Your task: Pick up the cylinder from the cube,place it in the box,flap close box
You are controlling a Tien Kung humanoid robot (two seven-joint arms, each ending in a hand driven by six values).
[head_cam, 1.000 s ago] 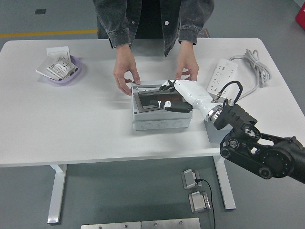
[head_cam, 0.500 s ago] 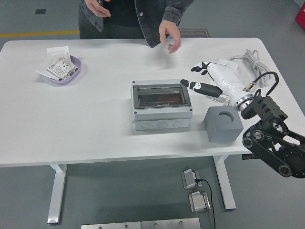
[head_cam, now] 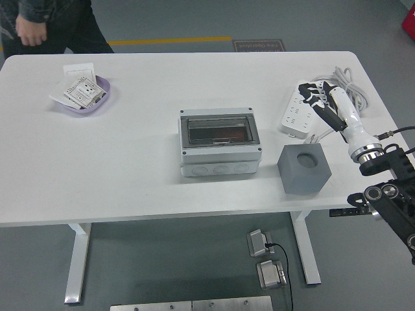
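Grey rectangular plastic box, clear flap closed, table centre; bare white table around it. Grey foam cube at 4 o'clock, near front edge. Right hand, fingers loosely spread, empty, over white power strip. No legible writing.

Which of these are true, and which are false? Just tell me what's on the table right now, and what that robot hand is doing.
1. The box's flap is shut. True.
2. The robot's right hand is gripping the grey cube. False: it hovers over the white power strip, holding nothing.
3. A cylinder stands in the cube's hole. False: the hole looks empty.
4. A purple bowl sits at the table's far left. True.
5. A person's hands rest on the box. False: the person stands beyond the far left corner.
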